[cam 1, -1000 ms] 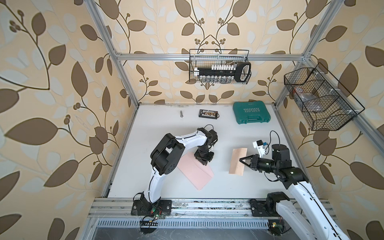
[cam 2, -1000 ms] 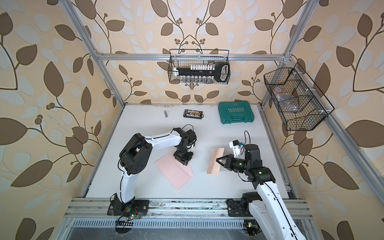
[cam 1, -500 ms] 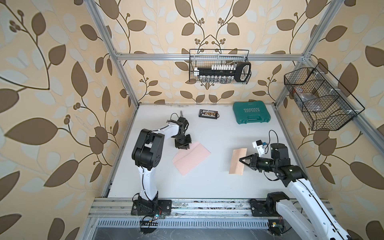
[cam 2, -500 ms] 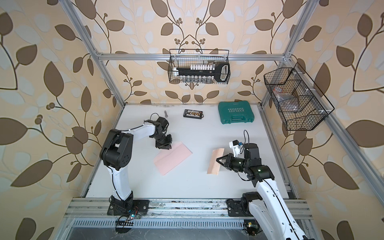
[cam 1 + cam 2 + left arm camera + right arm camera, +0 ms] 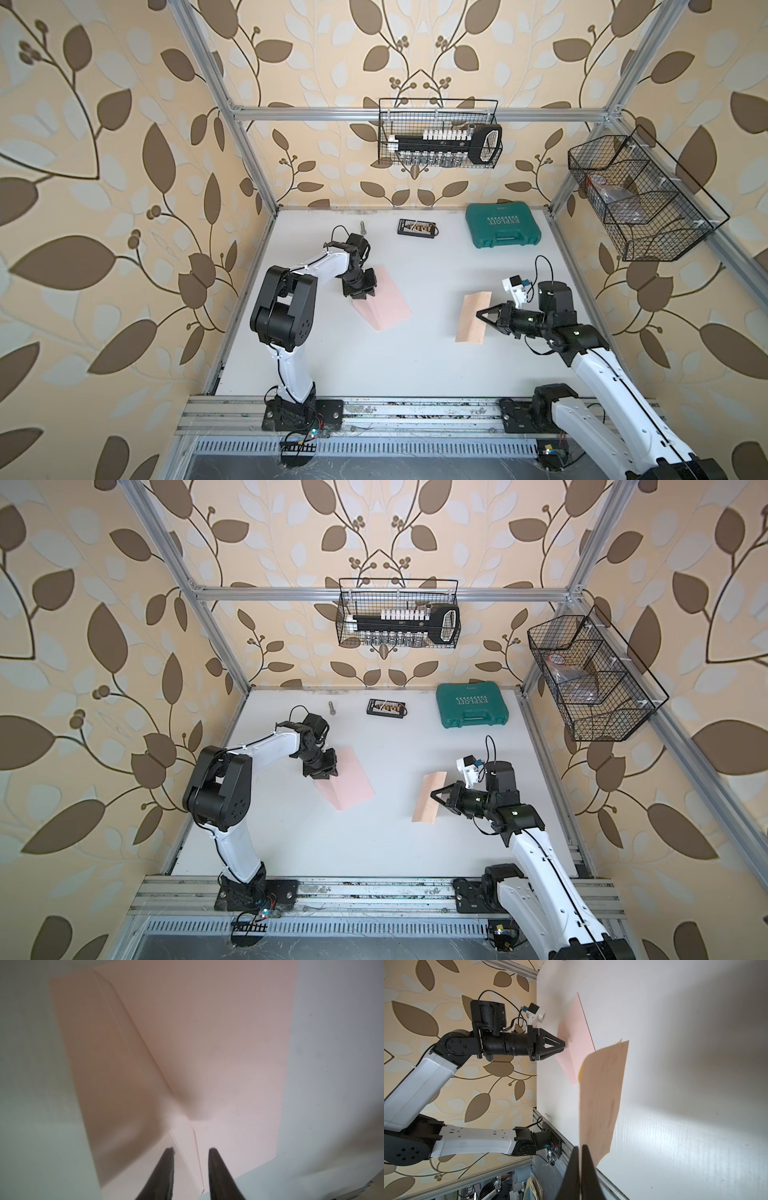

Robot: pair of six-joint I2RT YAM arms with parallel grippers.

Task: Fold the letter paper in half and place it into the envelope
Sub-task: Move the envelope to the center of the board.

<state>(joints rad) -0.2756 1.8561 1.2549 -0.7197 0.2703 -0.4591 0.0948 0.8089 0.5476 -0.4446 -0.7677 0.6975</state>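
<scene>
Right end effector [image 5: 478, 313] is pinching the folded letter paper [image 5: 473, 319], well apart from the envelope [image 5: 388, 302] lying on the bench [image 5: 415, 374]. Left end effector [image 5: 191, 1152] is sitting at the flap, jaws slightly spread. I'm suggesting lifting the flap fully and pinning the body, then feeding the paper in fold-first at a shallow angle.

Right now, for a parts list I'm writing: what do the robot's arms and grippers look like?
The left arm and right arm have glossy white shells joined by black cylindrical joints. The left gripper and right gripper are black, with open-framed triangular fingers tapering to points. Each wrist carries a white camera block trailing a thin black cable.
</scene>
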